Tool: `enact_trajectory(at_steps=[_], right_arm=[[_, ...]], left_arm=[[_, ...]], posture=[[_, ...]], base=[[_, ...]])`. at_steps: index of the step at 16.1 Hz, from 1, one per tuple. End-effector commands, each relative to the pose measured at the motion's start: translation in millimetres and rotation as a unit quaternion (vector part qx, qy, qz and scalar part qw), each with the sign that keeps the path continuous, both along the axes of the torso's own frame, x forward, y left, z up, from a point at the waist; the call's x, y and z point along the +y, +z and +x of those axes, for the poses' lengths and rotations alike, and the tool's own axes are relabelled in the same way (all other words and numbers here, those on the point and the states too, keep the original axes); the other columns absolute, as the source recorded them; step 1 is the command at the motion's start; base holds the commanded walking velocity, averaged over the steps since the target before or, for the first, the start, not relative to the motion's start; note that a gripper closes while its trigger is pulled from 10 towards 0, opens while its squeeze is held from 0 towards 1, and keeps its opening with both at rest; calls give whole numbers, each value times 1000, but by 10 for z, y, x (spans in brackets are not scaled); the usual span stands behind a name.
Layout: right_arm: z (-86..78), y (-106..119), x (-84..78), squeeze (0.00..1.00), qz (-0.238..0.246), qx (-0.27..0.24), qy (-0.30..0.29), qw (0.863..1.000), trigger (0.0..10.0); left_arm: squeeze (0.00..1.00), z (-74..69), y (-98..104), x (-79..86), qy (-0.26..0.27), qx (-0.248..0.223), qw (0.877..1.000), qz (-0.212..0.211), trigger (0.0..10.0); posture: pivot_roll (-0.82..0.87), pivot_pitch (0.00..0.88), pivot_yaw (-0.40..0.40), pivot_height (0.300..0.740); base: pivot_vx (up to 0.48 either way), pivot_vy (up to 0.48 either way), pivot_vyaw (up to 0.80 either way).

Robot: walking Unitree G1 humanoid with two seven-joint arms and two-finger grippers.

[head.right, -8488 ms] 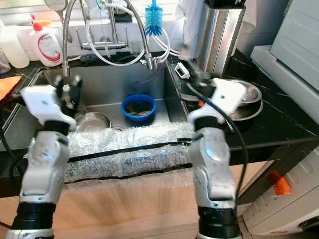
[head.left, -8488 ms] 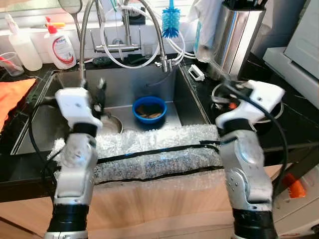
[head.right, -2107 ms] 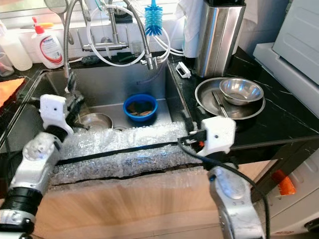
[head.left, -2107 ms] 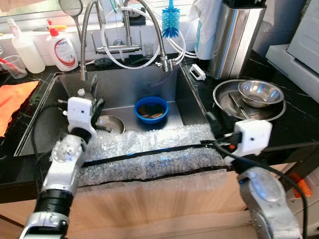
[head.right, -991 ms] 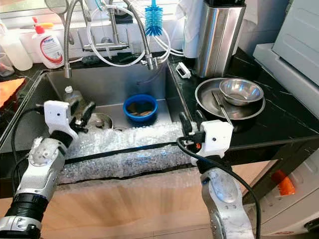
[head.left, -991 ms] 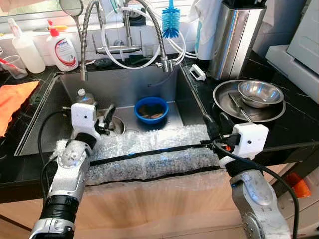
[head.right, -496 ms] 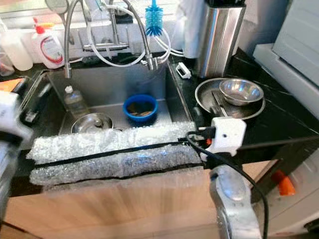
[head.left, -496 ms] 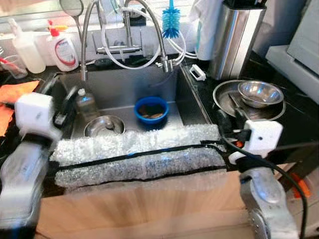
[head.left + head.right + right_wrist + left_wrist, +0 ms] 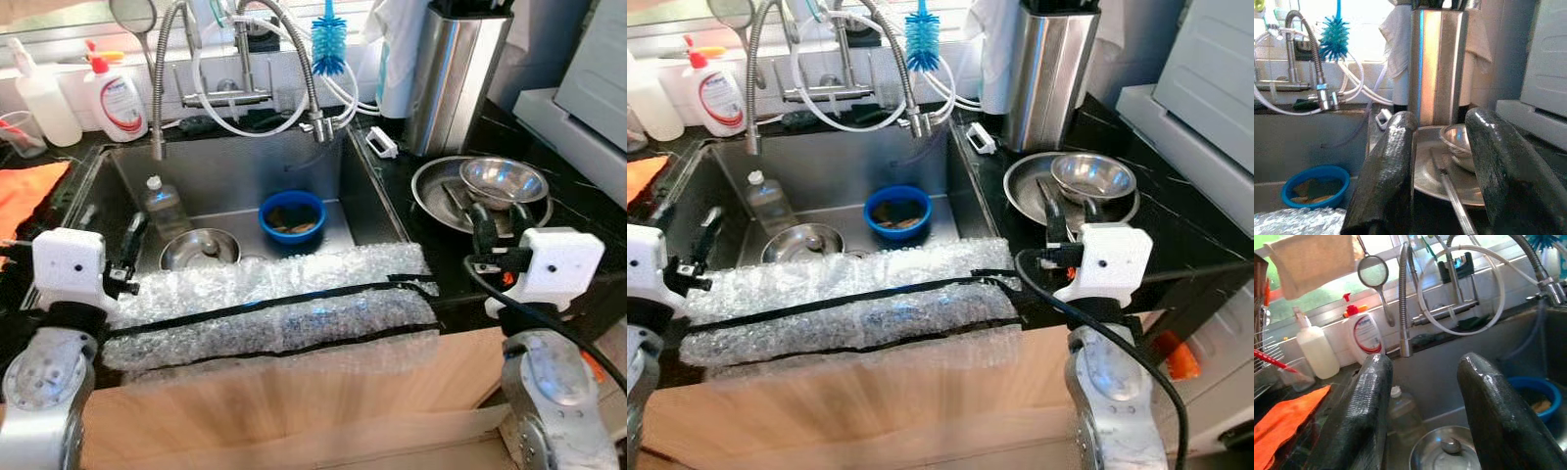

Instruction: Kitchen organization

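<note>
A clear plastic bottle, a steel bowl and a blue bowl holding scraps sit in the sink. On the right counter, a steel plate carries a smaller steel bowl and a knife. My left gripper hovers at the sink's front left corner, open and empty, facing the bottle. In front of the plate, my right gripper is open, with nothing between its fingers.
Bubble wrap pads the sink's front edge. Faucet hoses and a blue brush hang at the back. A soap bottle and an orange cloth are at left, a tall steel holder at right.
My left gripper has drawn back from over the sink's steel bowl to the front left corner. My right gripper has moved from the bubble wrap's right end toward the plate.
</note>
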State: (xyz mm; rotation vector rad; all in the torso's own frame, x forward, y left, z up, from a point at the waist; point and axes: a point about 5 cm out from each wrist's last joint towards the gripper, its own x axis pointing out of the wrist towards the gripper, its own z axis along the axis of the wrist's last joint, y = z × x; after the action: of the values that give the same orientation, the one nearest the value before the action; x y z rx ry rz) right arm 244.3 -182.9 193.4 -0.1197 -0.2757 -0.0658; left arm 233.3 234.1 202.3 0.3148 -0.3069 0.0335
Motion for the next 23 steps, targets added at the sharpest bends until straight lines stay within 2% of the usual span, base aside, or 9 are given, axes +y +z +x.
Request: enact_trajectory(at_steps=[1,7,8,11,15,16,18,23], right_arm=[[-44,56,-34,0,-3,-7,-14,1000,10000],[-9,69,35,0,2,0,2,1000,10000],[-14,77,13,1000,3,0,-1,1000,10000],[-14,129,-11,1000,3,-8,-8,1000,10000],[-38,-124,-52,1000,23,39,-39,998,10000],[-13,-206,-37,0,19,59,-39,997,10000],[20,-322,-47,0,23,87,-43,995,10000],[195,-343,11,0,41,81,-44,995,10000]], left_arm=[[0,-63,49,37,19,-4,1000,3,10000],[0,-58,-5,-1,24,10,1000,-7,10000],[0,-47,-6,-5,25,9,1000,-10,10000],[0,-20,-31,-55,19,12,1000,-18,10000],[0,6,-63,-77,14,16,1000,-20,10000],[0,15,-69,-94,10,17,1000,-20,10000],[0,25,-74,-120,6,18,1000,-21,10000],[0,32,-88,-125,4,20,1000,-18,10000]], posture=[[-102,41,27,740],[-115,51,14,740],[-123,55,11,740],[-132,62,11,740],[-130,63,15,740],[-125,61,17,740],[-118,58,18,740],[-103,49,19,740]], base=[[0,0,0],[0,0,0],[0,0,0],[0,0,0],[0,0,0],[0,0,0],[0,0,0],[0,0,0]])
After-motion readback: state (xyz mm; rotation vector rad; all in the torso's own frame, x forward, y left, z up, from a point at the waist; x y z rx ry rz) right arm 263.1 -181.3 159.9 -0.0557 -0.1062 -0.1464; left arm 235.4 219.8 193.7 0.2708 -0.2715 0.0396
